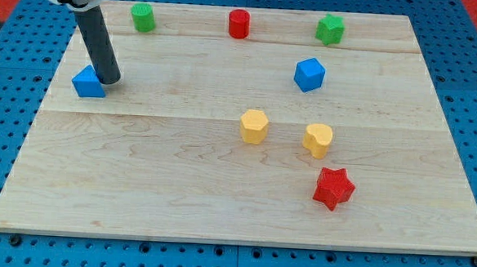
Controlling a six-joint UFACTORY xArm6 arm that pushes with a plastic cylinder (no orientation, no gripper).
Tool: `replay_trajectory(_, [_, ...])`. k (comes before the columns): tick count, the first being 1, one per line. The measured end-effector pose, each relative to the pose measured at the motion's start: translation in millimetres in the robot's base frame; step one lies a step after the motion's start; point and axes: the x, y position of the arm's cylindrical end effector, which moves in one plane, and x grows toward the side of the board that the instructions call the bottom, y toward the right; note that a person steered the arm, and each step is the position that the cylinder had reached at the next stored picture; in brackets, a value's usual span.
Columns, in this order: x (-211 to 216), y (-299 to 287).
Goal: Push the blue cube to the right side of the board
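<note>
The blue cube (309, 73) sits on the wooden board (179, 171) right of centre, toward the view's top. My tip (110, 80) rests on the board at the far left, touching or just beside the right side of a blue triangular block (87, 83). The tip is far to the left of the blue cube.
A green cylinder (143, 17), a red cylinder (239, 24) and a green star-like block (331, 30) line the top edge. A yellow hexagonal block (254, 126), a yellow heart (318, 140) and a red star (334, 188) lie below the blue cube.
</note>
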Motion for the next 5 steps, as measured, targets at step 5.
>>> replay_trajectory(5, [-30,304])
